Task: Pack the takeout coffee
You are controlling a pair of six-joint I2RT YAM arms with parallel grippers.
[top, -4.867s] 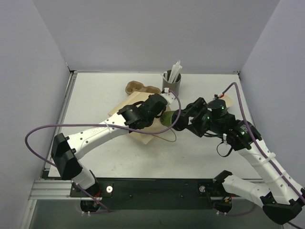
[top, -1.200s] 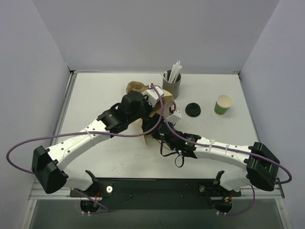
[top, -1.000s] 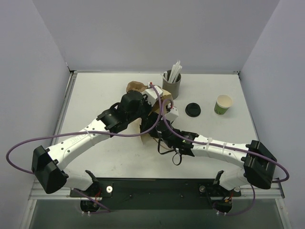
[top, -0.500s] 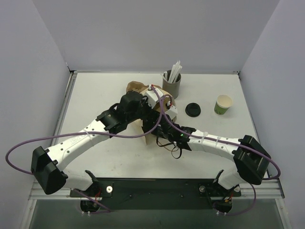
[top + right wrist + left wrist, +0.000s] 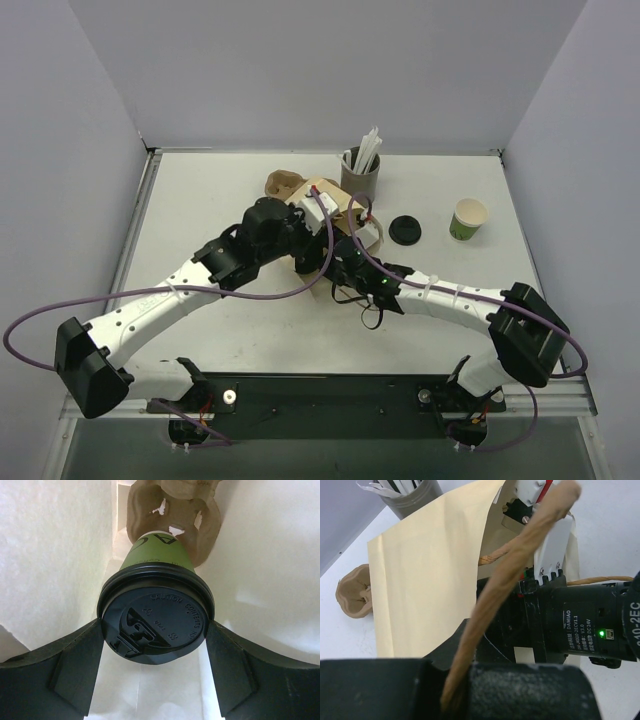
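Note:
The takeout coffee (image 5: 156,630), a green cup with a black lid, lies lengthwise inside the white-lined paper bag (image 5: 55,555). My right gripper (image 5: 156,647) is shut on it, with one finger touching each side of the lid rim. The cup's base meets a brown pulp cup holder (image 5: 172,505) deep in the bag. In the top view the bag (image 5: 345,205) covers the right gripper and the coffee. My left gripper (image 5: 455,692) is shut on the bag's twisted paper handle (image 5: 520,560) and holds it up, next to the right wrist (image 5: 580,625).
A grey cup of white straws (image 5: 360,172) stands just behind the bag. To the right are a loose black lid (image 5: 405,229) and an open green cup (image 5: 468,218). A brown pulp piece (image 5: 280,183) shows at the bag's far left edge.
The right arm has pushed further into the bag. The left gripper and the bag's mouth have shifted slightly right and toward me. Both grips are unchanged.

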